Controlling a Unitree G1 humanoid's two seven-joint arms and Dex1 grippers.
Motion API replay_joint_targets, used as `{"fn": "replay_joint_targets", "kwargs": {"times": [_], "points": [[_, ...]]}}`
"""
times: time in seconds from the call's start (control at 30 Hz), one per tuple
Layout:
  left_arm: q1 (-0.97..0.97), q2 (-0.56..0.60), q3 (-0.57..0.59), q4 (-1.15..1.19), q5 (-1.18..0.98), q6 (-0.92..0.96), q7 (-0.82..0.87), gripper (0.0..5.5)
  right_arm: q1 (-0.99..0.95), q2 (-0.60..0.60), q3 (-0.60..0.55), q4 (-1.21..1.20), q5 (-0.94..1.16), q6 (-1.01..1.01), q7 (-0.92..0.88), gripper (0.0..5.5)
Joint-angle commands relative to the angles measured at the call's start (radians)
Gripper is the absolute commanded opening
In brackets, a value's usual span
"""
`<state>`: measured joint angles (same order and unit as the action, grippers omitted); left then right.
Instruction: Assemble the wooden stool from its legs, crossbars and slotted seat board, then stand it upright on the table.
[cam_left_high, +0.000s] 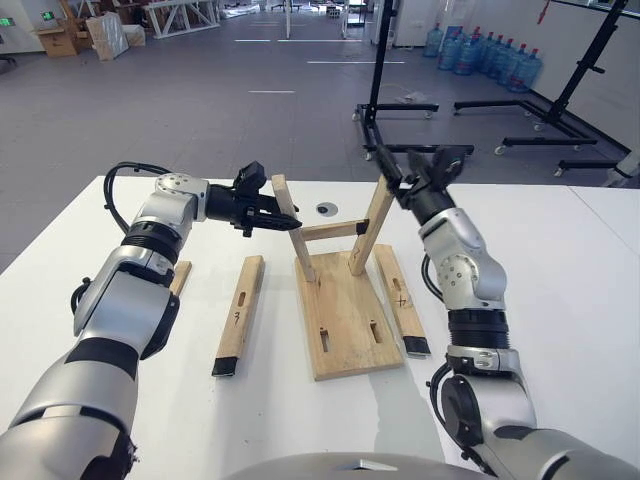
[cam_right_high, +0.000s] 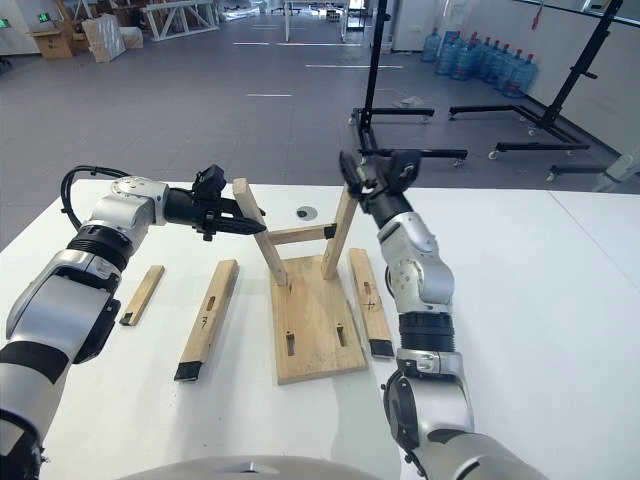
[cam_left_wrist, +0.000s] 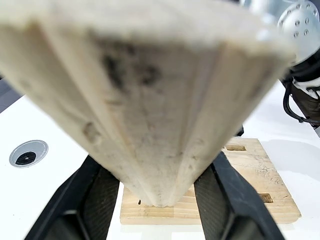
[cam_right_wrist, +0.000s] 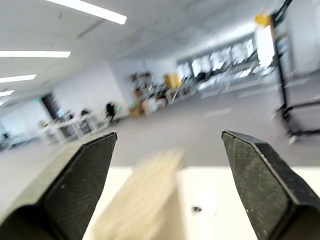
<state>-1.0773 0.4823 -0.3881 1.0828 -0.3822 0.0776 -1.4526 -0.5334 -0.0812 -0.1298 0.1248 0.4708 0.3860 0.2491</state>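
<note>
The slotted seat board (cam_left_high: 345, 325) lies flat at the table's middle. Two legs stand tilted in its far slots, joined by a crossbar (cam_left_high: 328, 232). My left gripper (cam_left_high: 278, 212) is shut on the left leg (cam_left_high: 296, 240) near its top; the left wrist view has that leg (cam_left_wrist: 150, 100) clamped between the black fingers (cam_left_wrist: 97, 200). My right gripper (cam_right_wrist: 169, 135) is open at the top end of the right leg (cam_left_high: 370, 230), with its fingers (cam_right_wrist: 85, 175) wide apart but not around the leg.
Loose on the table are a leg (cam_left_high: 240, 312) left of the board, another leg (cam_left_high: 400, 298) along the board's right edge, and a short crossbar (cam_right_high: 142, 294) farther left. A round grommet (cam_left_high: 327, 209) sits behind the stool. Black stands (cam_left_high: 400, 100) are on the floor beyond the table.
</note>
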Motion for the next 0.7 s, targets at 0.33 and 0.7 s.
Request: {"fn": "replay_joint_targets", "kwargs": {"times": [0.33, 0.7], "points": [[0.190, -0.043, -0.203, 0.103, 0.311, 0.012, 0.027, 2.01, 0.049, 0.024, 0.312, -0.131, -0.172, 0.099, 0.070, 3.88], [0.106, -0.096, -0.203, 0.089, 0.290, 0.013, 0.004, 2.01, 0.003, 0.104, 0.417, -0.089, -0.296, 0.114, 0.086, 3.88]]}}
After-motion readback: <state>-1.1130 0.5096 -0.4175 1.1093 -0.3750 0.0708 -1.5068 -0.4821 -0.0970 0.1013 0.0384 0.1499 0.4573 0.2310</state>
